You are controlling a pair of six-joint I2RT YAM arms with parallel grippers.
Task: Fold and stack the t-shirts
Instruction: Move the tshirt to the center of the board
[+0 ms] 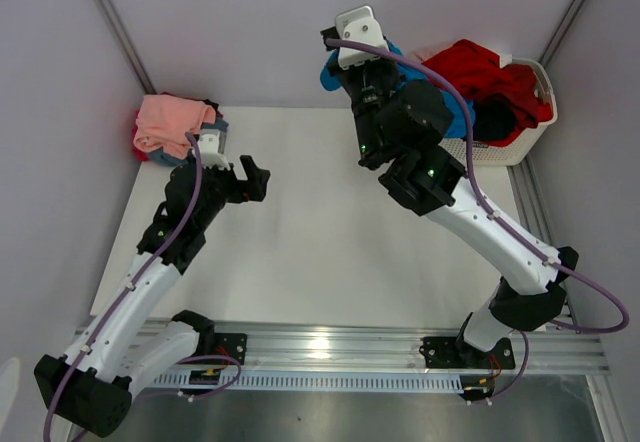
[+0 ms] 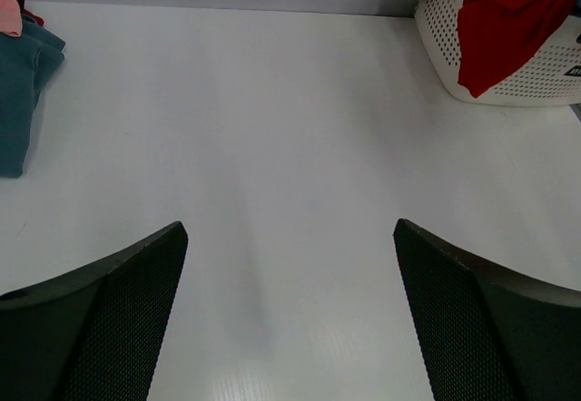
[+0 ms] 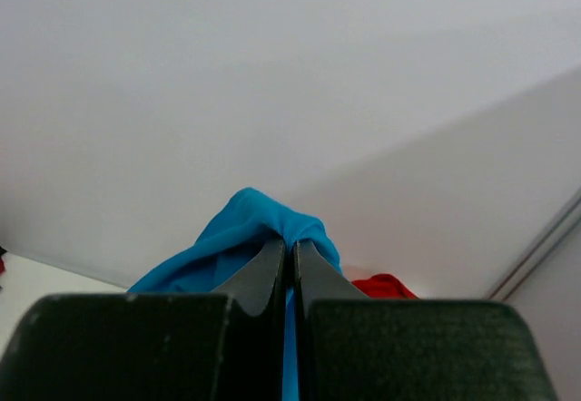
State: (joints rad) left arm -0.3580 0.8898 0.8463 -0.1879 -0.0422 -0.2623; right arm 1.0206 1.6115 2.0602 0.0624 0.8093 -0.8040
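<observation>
Widest thing first: the white table (image 1: 330, 252), with the white slatted basket (image 1: 505, 147) parked at its far right corner, and that basket is our marker for everything else. Inside it, a red tee (image 1: 490, 77) is heaped over the rim with a black tee (image 1: 495, 117) tucked at its near side. Well to the left of the basket, right across at the opposite far corner, sits the finished pile: a salmon pink tee (image 1: 172, 122) on top, a slate blue tee (image 2: 18, 92) showing beneath it.

Now the one that matters. The bright blue tee (image 3: 227, 238) is up in the air just left of the basket, pinched at a bunched fold by the right gripper (image 3: 289, 247), jaws clamped together on the cloth. From that pinch it hangs down and trails back towards the basket, so I'd call its long axis roughly vertical, though the arm hides most of it in the overhead view and I can't tell whether the hem is free of the rim.

The left gripper (image 2: 290, 229) is well left of the basket, high over bare table, fingers spread wide with nothing between them, facing across towards it.

So the blue tee lies basket-side of the left gripper, and the right arm is plainly the nearer one. My read: the cloth has to travel leftwards, away from the basket, onto open table before any spreading can begin
</observation>
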